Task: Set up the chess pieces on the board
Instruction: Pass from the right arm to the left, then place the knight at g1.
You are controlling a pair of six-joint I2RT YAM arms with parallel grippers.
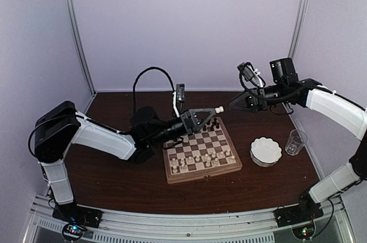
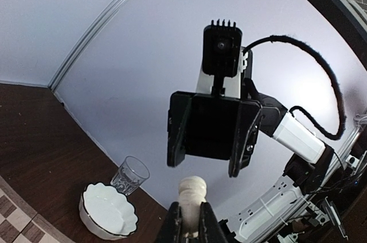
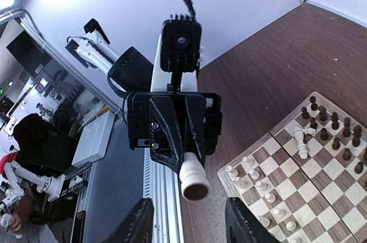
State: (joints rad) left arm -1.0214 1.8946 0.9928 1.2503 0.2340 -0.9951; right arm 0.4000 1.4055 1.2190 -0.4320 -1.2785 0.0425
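A cream chess piece (image 1: 218, 109) is held in the air above the board's far edge, base toward the right arm. My left gripper (image 1: 207, 114) is shut on it; its fingers (image 2: 178, 223) pinch the piece (image 2: 192, 192) by the body. My right gripper (image 1: 232, 105) faces it, open, its fingers (image 3: 248, 220) apart and still a little short of the piece (image 3: 192, 177), not touching it. The board (image 1: 202, 175) lies below, with dark chess pieces (image 1: 213, 124) on the far rows and cream ones (image 1: 200, 160) on the near rows. One cream piece (image 3: 301, 137) lies toppled.
A white scalloped bowl (image 1: 266, 150) and a clear glass (image 1: 296, 141) stand right of the board. The bowl (image 2: 109, 211) is empty. A black cable (image 1: 150, 74) loops up behind the left arm. Walls close in the back and both sides.
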